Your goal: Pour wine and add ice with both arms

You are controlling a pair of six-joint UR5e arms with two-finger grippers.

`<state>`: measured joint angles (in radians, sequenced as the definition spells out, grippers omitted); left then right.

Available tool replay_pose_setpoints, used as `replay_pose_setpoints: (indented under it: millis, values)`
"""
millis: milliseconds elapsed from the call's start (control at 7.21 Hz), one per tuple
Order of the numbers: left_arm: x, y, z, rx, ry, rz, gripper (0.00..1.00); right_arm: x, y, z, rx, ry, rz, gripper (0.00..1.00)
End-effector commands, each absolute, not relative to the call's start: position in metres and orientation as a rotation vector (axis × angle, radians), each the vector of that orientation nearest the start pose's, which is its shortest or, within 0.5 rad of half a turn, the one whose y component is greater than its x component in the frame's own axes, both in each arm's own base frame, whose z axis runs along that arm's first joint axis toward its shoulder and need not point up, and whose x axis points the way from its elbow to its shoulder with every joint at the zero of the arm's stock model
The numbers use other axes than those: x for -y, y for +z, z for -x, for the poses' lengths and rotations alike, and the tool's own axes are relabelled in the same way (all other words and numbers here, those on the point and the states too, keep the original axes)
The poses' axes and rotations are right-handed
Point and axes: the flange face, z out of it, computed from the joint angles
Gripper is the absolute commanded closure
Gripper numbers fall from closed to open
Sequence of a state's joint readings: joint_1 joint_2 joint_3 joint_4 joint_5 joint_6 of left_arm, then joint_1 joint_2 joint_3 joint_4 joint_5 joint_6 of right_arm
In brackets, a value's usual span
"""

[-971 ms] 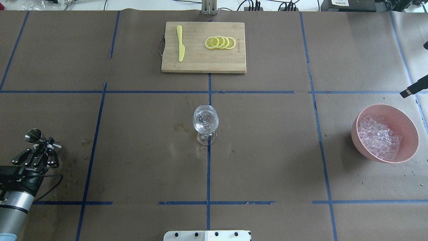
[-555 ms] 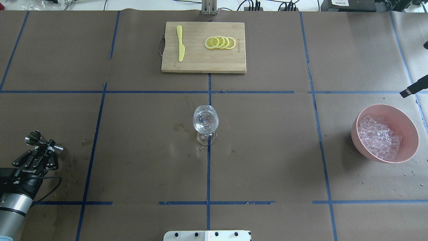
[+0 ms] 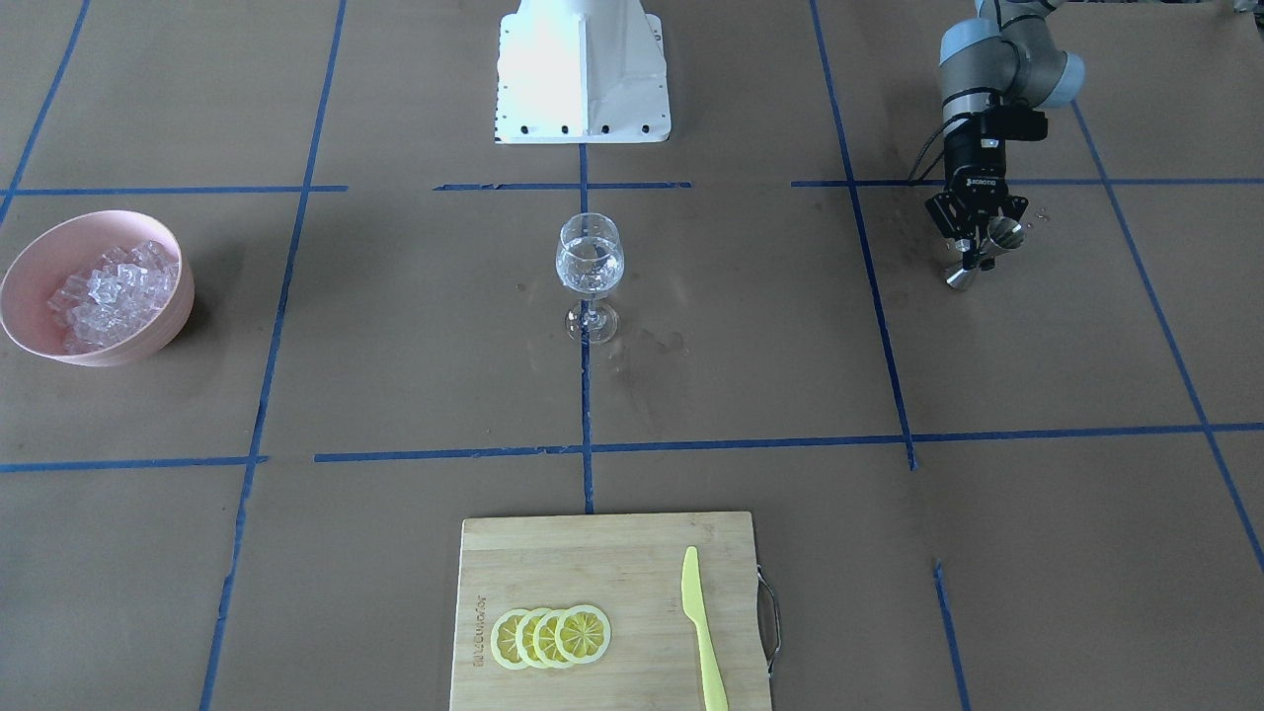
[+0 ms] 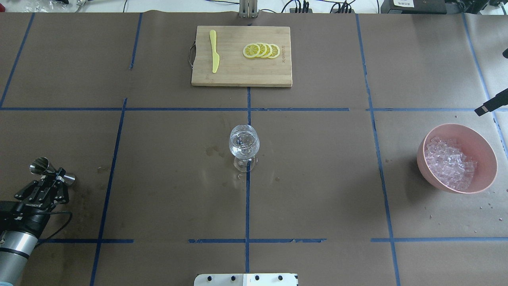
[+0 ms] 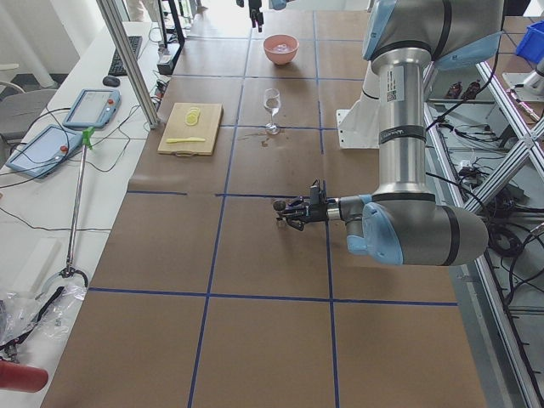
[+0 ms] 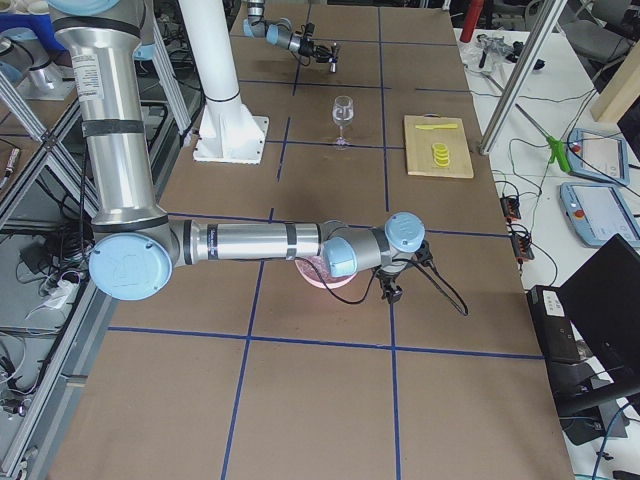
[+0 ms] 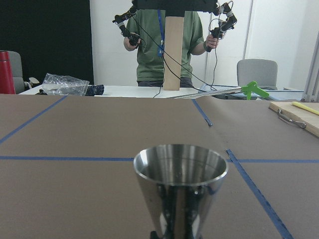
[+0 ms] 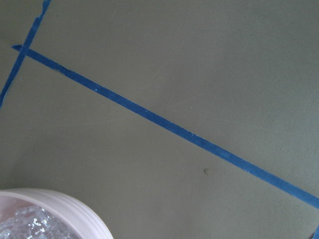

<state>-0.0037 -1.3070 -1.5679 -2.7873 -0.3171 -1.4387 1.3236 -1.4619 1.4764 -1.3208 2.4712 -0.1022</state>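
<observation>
Currently, a steel measuring cup [image 4: 39,166] is gripped at its waist by the jaws of the left arm [image 4: 12,250], which are closed on it, at the near left edge of the worktop [image 4: 166,190]. The cup is held upright, and its open mouth is seen in the left wrist view. Whether its foot touches the worktop cannot be told.

The wine [image 4: 243,151] is found in the wine glass [image 3: 590,259], which is stood at the middle of the worktop on a blue tape line, well apart from the cup. The ice [image 4: 450,163] is heaped in a pink bowl [image 4: 421,167] at the right side, well apart from the glass.

The right arm [image 6: 250,243] is held beside that bowl. Its jaws are wide open.

At the far edge a wooden cutting board [image 4: 238,75] is laid, with overlapping lemon slices [image 4: 262,50] and a yellow knife [image 4: 214,51] on it, the two apart.
</observation>
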Motion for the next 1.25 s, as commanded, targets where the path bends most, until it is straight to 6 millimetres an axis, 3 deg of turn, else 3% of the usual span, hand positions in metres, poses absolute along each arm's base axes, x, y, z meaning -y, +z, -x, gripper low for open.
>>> replay_pose_setpoints:
  millis: [0, 139, 278, 416, 555, 1110]
  values:
    - [0.2285, 0.6160, -0.3501, -0.727, -0.478, -1.201, 0.76, 0.5475, 0.6133, 0.0811, 0.918, -0.441, -0.181, 0.00]
    - [0.2285, 0.6160, -0.3501, -0.723, -0.473, -1.203, 0.69, 0.5475, 0.6133, 0.0811, 0.918, -0.441, -0.181, 0.00]
    - [0.2285, 0.6161, -0.3497, -0.720, -0.468, -1.203, 0.32, 0.5475, 0.6133, 0.0811, 0.918, -0.441, -0.181, 0.00]
    - [0.2285, 0.6159, -0.3496, -0.721, -0.469, -1.203, 0.10, 0.5469, 0.6134, 0.0809, 0.918, -0.441, -0.181, 0.00]
    - [0.2284, 0.6153, -0.3491, -0.730, -0.475, -1.199, 0.01, 0.5469, 0.6134, 0.0809, 0.918, -0.441, -0.181, 0.00]
    - [0.2266, 0.6136, -0.3503, -0.731, -0.425, -1.180, 0.00, 0.5456, 0.6134, 0.0807, 0.920, -0.442, -0.181, 0.00]
